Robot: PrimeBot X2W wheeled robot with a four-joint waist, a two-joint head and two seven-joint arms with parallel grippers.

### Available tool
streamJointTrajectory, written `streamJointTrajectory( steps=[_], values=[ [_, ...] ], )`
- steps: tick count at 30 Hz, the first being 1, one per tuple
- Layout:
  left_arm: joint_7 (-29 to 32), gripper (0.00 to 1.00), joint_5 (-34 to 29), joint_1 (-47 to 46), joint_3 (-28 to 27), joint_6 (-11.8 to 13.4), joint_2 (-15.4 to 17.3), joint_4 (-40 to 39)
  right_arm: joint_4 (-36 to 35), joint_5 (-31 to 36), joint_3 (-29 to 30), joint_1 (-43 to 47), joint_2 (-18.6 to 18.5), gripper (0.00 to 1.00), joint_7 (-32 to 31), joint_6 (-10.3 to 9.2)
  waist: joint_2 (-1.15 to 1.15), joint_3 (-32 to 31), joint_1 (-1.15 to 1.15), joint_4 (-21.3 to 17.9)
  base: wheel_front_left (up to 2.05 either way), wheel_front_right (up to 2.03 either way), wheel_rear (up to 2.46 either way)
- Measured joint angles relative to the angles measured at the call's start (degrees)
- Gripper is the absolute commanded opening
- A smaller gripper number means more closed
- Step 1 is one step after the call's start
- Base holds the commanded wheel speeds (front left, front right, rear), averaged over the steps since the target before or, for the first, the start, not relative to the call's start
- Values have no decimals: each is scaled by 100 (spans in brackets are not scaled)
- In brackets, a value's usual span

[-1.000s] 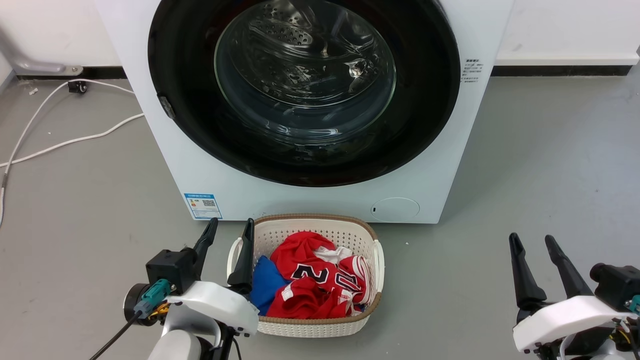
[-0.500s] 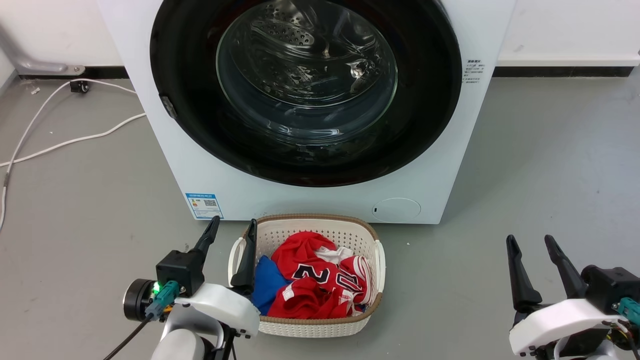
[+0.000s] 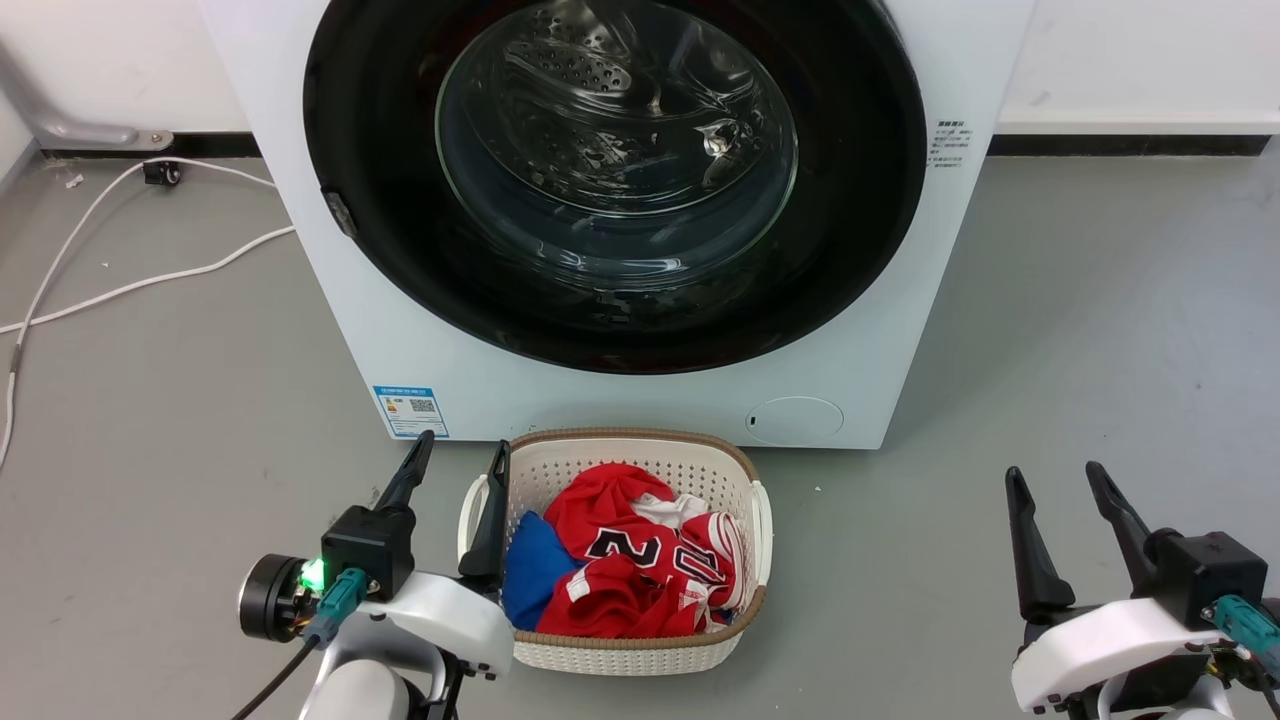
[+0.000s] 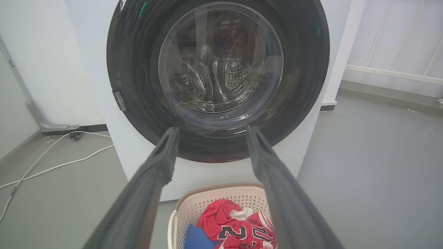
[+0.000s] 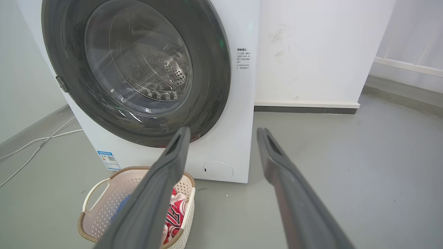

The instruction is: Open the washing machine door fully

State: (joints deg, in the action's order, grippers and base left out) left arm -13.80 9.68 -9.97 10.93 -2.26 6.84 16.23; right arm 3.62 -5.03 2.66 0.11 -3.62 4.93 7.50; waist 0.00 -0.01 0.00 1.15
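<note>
Black door (image 3: 860, 200) sat shut, flush on the washing machine (image 3: 640, 400) front, ahead of and above both arms. Left fingers (image 3: 492, 510) and right fingers (image 3: 1030, 550) were spread wide, empty. Tab (image 3: 337, 213) on the door's left edge lay nearer the left fingers.

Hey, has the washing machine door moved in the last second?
No. The washing machine door still lies flush in the washing machine front, same gap above the blue label; the camera shifted slightly.

Top of washing machine door (image 3: 615, 190) past head view's edge; side label (image 3: 951, 142) print illegible.
</note>
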Motion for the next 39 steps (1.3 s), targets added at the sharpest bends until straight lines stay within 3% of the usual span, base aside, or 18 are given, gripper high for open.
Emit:
streamJointTrajectory(
  steps=[13,34,35,36,37,38,39],
  values=[
    [-113,100,-267,-1,-163,-101,-86,178,-230,388,-13,57,23,100,-46,0,0,9,0,-1,0,0,0],
    [-126,100,-256,0,-392,-230,-187,267,-136,194,53,77,51,100,-40,0,0,4,0,-20,0,0,0],
    [-126,100,-264,0,-396,-236,-190,267,-125,170,66,76,52,87,-43,0,0,4,0,-22,0,0,0],
    [-126,100,-265,0,-405,-244,-193,267,-114,107,69,75,53,42,-45,0,0,5,0,-25,0,0,0],
    [-126,100,-265,0,-416,-261,-197,267,-108,103,67,74,53,16,-52,0,0,6,0,-30,0,0,0],
    [-126,100,-265,0,-423,-264,-200,266,-100,96,65,73,53,0,-53,0,0,6,0,-34,0,0,0],
    [-126,100,-266,0,-436,-278,-207,264,-96,85,56,73,54,0,-54,0,0,6,0,-41,0,0,0]
  ],
)
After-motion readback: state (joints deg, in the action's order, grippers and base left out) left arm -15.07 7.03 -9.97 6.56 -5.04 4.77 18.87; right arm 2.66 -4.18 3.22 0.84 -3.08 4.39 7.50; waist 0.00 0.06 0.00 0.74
